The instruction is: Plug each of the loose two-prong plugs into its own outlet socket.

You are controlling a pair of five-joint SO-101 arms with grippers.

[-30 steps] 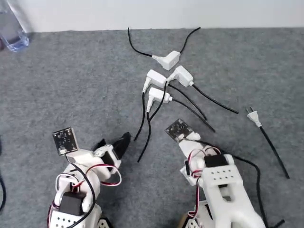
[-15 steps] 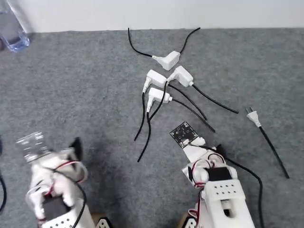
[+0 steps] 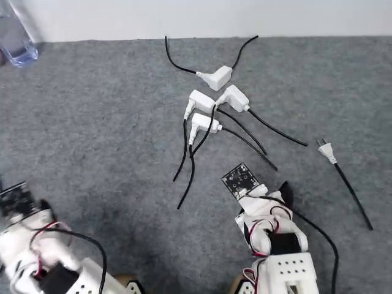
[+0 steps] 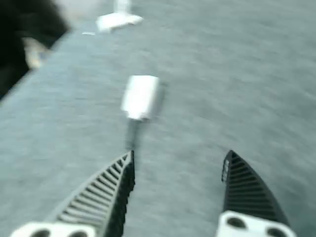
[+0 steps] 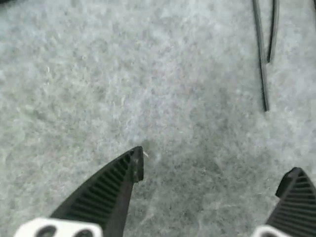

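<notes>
Several white outlet sockets with black cords lie bunched mid-table: one socket (image 3: 217,78) at the back, two more (image 3: 201,101) (image 3: 234,97) below it, and a fourth (image 3: 202,124) nearest the arms. A loose two-prong plug (image 3: 324,149) on a black cord lies apart at the right. My right gripper (image 5: 212,170) is open over bare carpet, short of two black cord ends (image 5: 261,64); its arm (image 3: 269,226) is at the bottom centre-right. My left gripper (image 4: 177,168) is open and empty, with a blurred white block (image 4: 140,96) ahead of it. Its arm (image 3: 30,245) is at the bottom left corner.
A clear bottle (image 3: 15,37) stands at the back left corner by the white wall. The grey carpet (image 3: 92,122) spreads wide at the left. The loose plug's cord (image 3: 352,190) runs toward the front right. Another white object (image 4: 118,19) lies farther off in the left wrist view.
My left arm has swung from near the cords far out to the left edge. My right arm has shifted a little back.
</notes>
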